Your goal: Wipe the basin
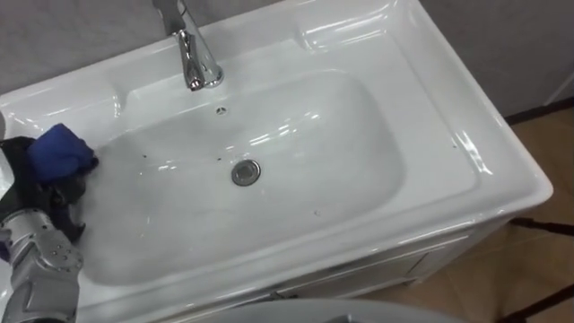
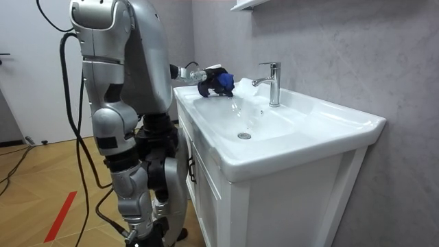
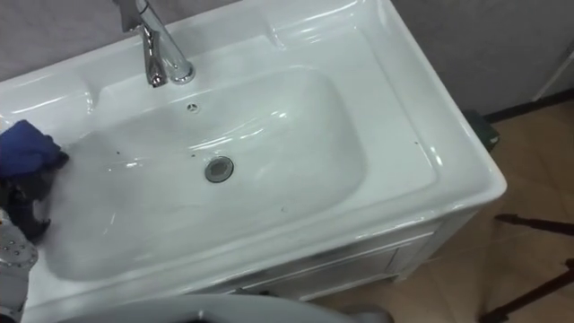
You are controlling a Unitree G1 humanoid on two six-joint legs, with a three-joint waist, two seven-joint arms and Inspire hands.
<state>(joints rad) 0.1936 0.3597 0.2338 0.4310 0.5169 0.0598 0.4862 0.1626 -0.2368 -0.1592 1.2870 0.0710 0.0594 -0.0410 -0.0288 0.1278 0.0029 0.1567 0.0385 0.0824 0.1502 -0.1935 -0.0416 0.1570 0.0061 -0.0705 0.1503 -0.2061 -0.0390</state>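
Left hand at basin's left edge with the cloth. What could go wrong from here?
1. The blue cloth is bunched atop the left hand, so bare hand, not cloth, may scrape the basin.
2. A sweep along the back could clip the faucet.
3. Specks near the drain could get missed.

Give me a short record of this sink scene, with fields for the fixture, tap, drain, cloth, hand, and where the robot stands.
fixture: white basin set on a white cabinet
tap: chrome faucet on the back rim, at the centre
drain: round metal drain in the middle of the bowl
cloth: blue cloth, bunched at the bowl's left end
hand: left hand, fingers curled round the cloth
marks: a few small dark specks on the bowl
robot: standing upright at the front of the basin
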